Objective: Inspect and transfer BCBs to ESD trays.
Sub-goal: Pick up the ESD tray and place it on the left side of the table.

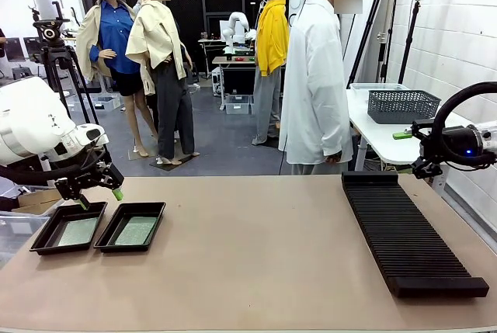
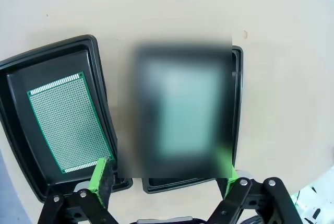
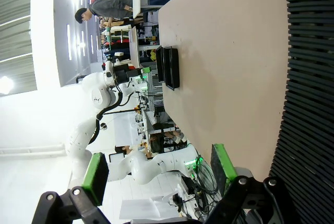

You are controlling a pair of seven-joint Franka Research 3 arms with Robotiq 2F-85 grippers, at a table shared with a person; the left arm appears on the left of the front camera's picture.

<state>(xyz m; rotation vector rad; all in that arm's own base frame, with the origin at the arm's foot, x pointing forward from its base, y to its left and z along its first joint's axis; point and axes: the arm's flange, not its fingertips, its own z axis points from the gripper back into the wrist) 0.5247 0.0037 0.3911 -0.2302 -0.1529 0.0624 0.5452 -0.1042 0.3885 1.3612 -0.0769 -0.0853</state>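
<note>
BCBs (image 1: 135, 230) in ESD trays (image 1: 152, 208), flat.

Right gripper (image 3: 159, 174) is spread wide with nothing between the green pads (image 3: 96, 177), hanging past the table (image 3: 229, 57) edge. The long black ridged rack (image 3: 308, 78) runs down the right side, lying flat on the tan top. Way off, two ESD trays (image 3: 170, 67) sit side by side at the far edge, with the left gripper (image 3: 142, 71) just beyond them

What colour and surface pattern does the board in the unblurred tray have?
The BCB is green with a fine grid of tiny dots and pale edge strips, clearest in the left wrist view.
</note>
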